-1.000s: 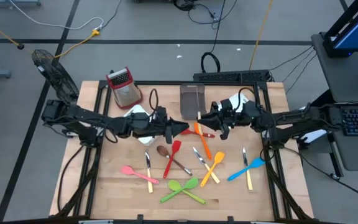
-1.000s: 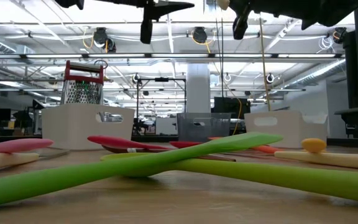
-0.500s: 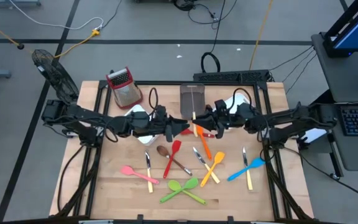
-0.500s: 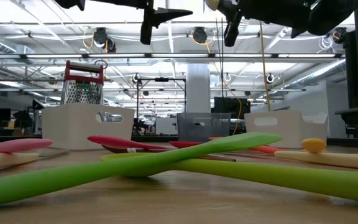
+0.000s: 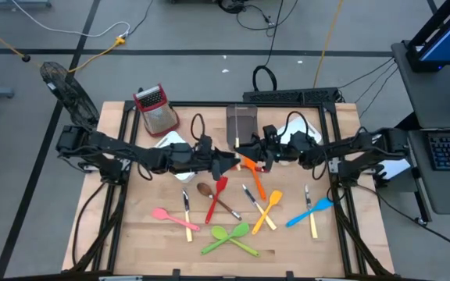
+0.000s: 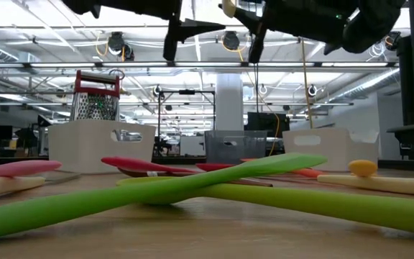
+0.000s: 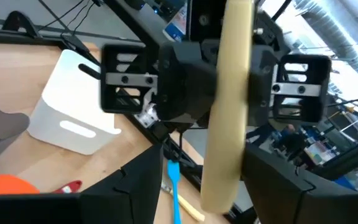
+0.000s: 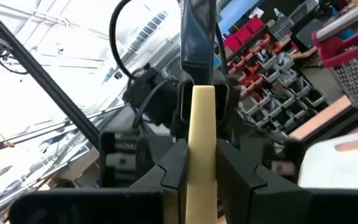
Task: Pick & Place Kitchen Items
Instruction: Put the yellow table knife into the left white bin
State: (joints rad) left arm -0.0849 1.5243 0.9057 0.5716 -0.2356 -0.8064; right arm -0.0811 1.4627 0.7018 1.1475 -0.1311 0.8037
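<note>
Above the table's middle, my right gripper (image 5: pixel 248 148) is shut on a knife (image 8: pixel 202 118) with a pale yellow handle and a dark blade. My left gripper (image 5: pixel 229 162) faces it, level and open. In the left wrist view its two fingers stand on either side of the knife's handle (image 7: pixel 229 106); whether they touch it I cannot tell. Below them on the wood lie the other kitchen items: a red spatula (image 5: pixel 219 195), a brown spoon (image 5: pixel 205 189), orange spatulas (image 5: pixel 270 207), green spoons (image 5: pixel 229 238), a pink spoon (image 5: pixel 170 217), a blue spatula (image 5: pixel 312 209) and more knives (image 5: pixel 186 204). My right gripper pinches the knife's yellow handle (image 8: pixel 202 162) between its two fingers (image 8: pixel 174 174). The fingers come roughly level from the table's right and lie across the handle. The blade (image 8: pixel 197 37) runs on past the fingers. The knife is lifted clear, high above the table.
A dark grey bin (image 5: pixel 241 125) stands at the far middle, with white bins (image 5: pixel 170 142) (image 5: pixel 299 133) on either side of it. The red-topped grater (image 5: pixel 156 108) stands at the far left corner. The utensils are scattered over the near half of the table.
My right gripper has carried the knife toward the table's left, up to my left gripper, sinking a little and rolling its wrist. The knife stays clear of the table.
</note>
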